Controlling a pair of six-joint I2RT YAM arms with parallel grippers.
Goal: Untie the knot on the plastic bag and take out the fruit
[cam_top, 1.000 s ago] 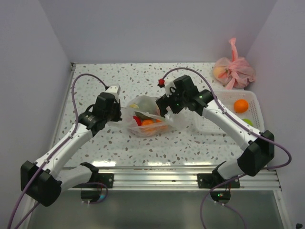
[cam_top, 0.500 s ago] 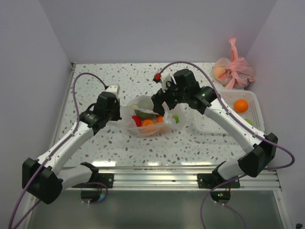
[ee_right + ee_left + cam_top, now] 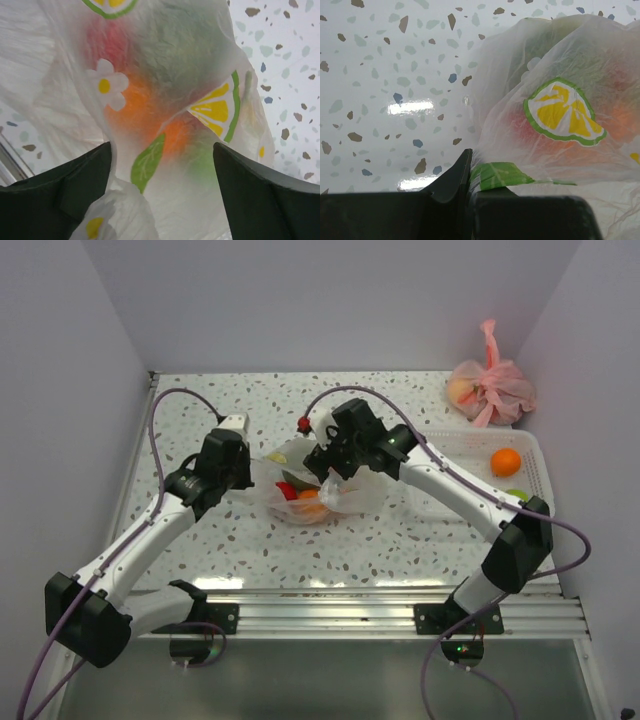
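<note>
Seen from above, the bag point(image 3: 335, 498) lies mid-surface point(image 3: 240, 540) between the two arms, with red and orange fruit point(image 3: 305, 496) showing through the clear plastic. The left fingers point(image 3: 250, 476) meet its left edge. The right fingers point(image 3: 322, 466) hang over its top, wrist bent down toward it. Near its right side stands a white basket point(image 3: 450, 502) with an orange point(image 3: 506, 461) inside, and a pink bag point(image 3: 490, 388) sits in the far right corner, well apart.

At the left wrist, the left fingers point(image 3: 469, 182) are pressed together on a fold of the bag point(image 3: 545, 65), with a strip of green-printed plastic pinched between them. Beyond the pinch the bag bulges to the right, a lemon-slice print point(image 3: 564, 116) across it and the fruit point(image 3: 620, 120) a red-orange blur behind the film. The speckled surface point(image 3: 395, 65) spreads to the left.

At the right wrist, the right fingers point(image 3: 65, 192) stand wide apart, one on either side of the bag point(image 3: 190, 45), which fills the gap between them unclamped. Whether the plastic touches them cannot be told. Fruit point(image 3: 135, 115) glows orange, red and green through the film, under a flower print point(image 3: 107, 85) and a leaf print point(image 3: 147, 162). Plastic bunches at the bottom edge point(image 3: 117, 215) — whether that is the knot cannot be told.
</note>
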